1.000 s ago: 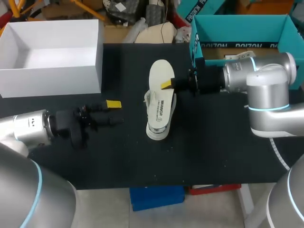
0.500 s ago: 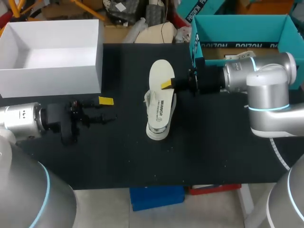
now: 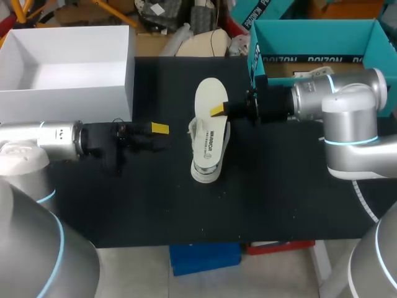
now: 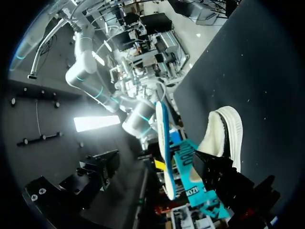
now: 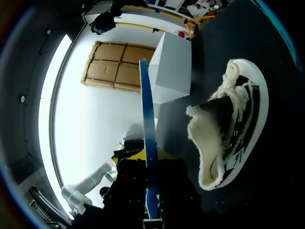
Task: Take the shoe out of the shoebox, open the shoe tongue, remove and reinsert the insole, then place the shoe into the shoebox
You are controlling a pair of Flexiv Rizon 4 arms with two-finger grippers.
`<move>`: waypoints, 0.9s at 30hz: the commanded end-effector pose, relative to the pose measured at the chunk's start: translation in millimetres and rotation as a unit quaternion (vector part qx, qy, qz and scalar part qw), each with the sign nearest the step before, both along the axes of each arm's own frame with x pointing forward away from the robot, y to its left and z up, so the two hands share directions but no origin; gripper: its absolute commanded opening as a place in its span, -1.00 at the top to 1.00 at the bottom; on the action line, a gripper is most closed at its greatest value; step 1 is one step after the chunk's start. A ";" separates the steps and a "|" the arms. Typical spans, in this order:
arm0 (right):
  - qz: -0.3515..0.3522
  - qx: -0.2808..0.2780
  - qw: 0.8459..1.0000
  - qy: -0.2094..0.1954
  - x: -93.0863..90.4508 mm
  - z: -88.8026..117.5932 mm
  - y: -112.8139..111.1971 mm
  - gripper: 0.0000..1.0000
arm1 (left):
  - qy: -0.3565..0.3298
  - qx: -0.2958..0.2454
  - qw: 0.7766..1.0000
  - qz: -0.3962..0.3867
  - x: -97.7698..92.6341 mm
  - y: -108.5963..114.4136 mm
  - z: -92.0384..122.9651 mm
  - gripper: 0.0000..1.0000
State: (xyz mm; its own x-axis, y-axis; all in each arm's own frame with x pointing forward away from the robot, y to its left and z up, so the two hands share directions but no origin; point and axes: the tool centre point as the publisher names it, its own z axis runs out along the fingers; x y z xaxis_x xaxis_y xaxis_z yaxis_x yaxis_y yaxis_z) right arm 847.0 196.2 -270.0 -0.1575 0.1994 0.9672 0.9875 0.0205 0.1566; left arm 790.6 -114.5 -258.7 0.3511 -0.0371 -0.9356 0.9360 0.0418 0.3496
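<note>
Head view: the shoe lies mid-desk. The insole hangs directly over the shoe, its edge pinched in the clenched right tool. The left tool hangs just beside the shoe, on the white shoebox's side.

Left wrist view: its fingers are spread, released and empty, with the shoe ahead.

Right wrist view: the insole stands edge-on between the fingers, beside the shoe.
</note>
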 end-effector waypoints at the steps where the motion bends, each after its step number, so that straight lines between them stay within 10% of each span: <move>1: 0.000 -0.001 1.000 0.001 0.3 -0.1 0.5 1.00 | -0.004 -0.008 1.000 -0.014 16.9 -26.3 -10.1 -0.66; 3: 0.000 -0.001 1.000 0.001 0.3 -0.1 0.5 1.00 | -0.001 -0.018 1.000 -0.018 20.4 -34.3 -10.6 -0.74; 4: 0.000 -0.001 1.000 0.001 0.3 -0.1 0.5 1.00 | -0.002 -0.019 1.000 -0.020 21.5 -38.3 -10.4 -0.56; 5: 0.000 -0.001 1.000 0.001 0.3 -0.1 0.5 1.00 | -0.004 -0.020 1.000 -0.022 22.4 -42.3 -10.1 0.11; 6: 0.000 -0.001 1.000 0.001 0.3 -0.1 0.5 1.00 | -0.004 -0.021 1.000 -0.023 22.9 -45.7 -9.7 0.23; 9: 0.000 -0.001 1.000 0.001 0.3 -0.1 0.5 1.00 | -0.009 -0.019 0.999 -0.029 24.0 -55.1 -10.9 0.02; 27: 0.000 -0.001 1.000 0.001 0.3 -0.1 0.5 1.00 | -0.025 -0.028 0.999 -0.036 32.9 -101.8 -4.2 0.60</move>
